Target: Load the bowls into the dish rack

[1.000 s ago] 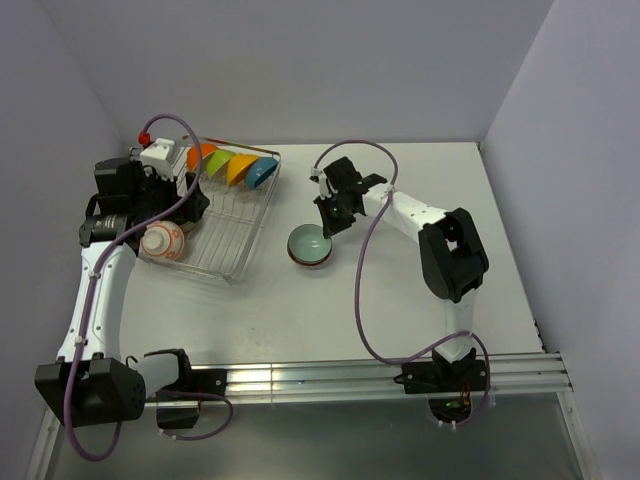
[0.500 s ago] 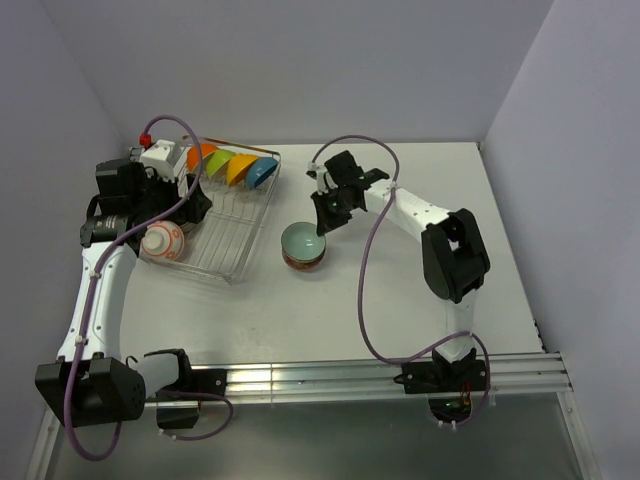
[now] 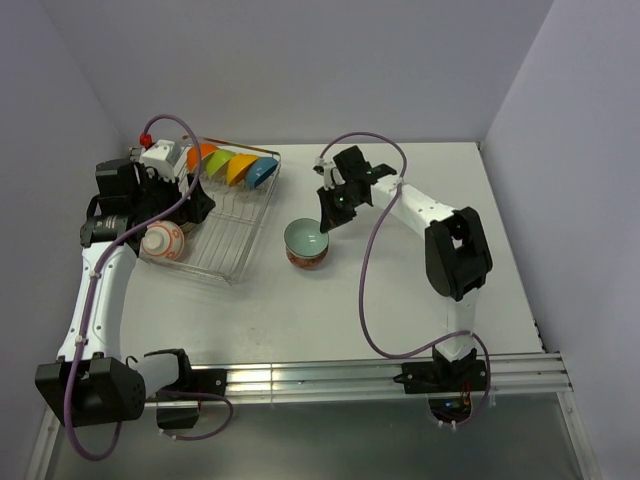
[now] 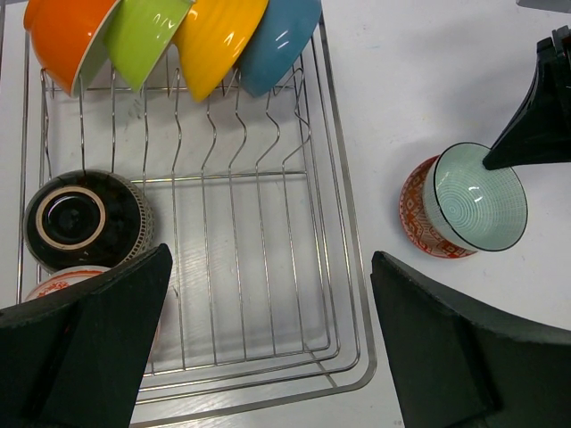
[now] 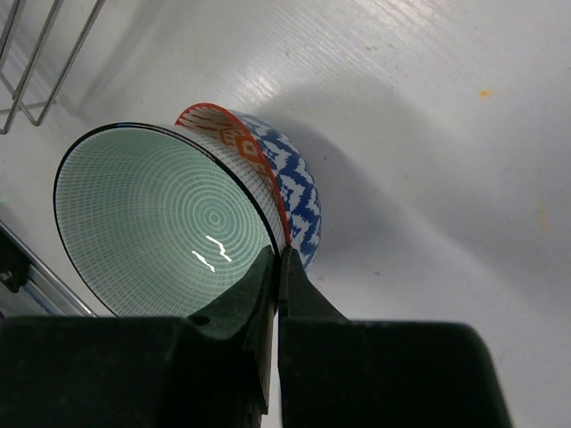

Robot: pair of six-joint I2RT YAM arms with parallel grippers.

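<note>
The bowls (image 4: 214,45) are partly loaded. Four stand on edge at the end of the dish rack (image 4: 350,259) farthest ahead of the left pincer (image 4: 270,259): orange bowl (image 4: 62,36), green bowl (image 4: 147,36), yellow-orange bowl (image 4: 219,40) and blue bowl (image 4: 281,45). They lean on one another in a row, outsides toward that pincer.

A dark bowl (image 4: 85,218) sits in the rack beside the left pincer's finger, base turned up. A red-patterned white bowl (image 4: 58,281) lies just nearer, partly hidden. The left pincer hangs spread wide above the rack, holding nothing.

Judge two bowls left to load, both on the bench (image 3: 400,290) outside the rack. The right pincer (image 5: 278,267) is pressed together on the rim of the pale teal bowl (image 5: 152,223), which nests in the red-and-blue patterned bowl (image 5: 290,192). You cannot tell whether it pinches one wall or both. The pair is tilted, mouths turned up and partly toward that pincer. Being round, they have no long axis; only the centre axis leans.
</note>
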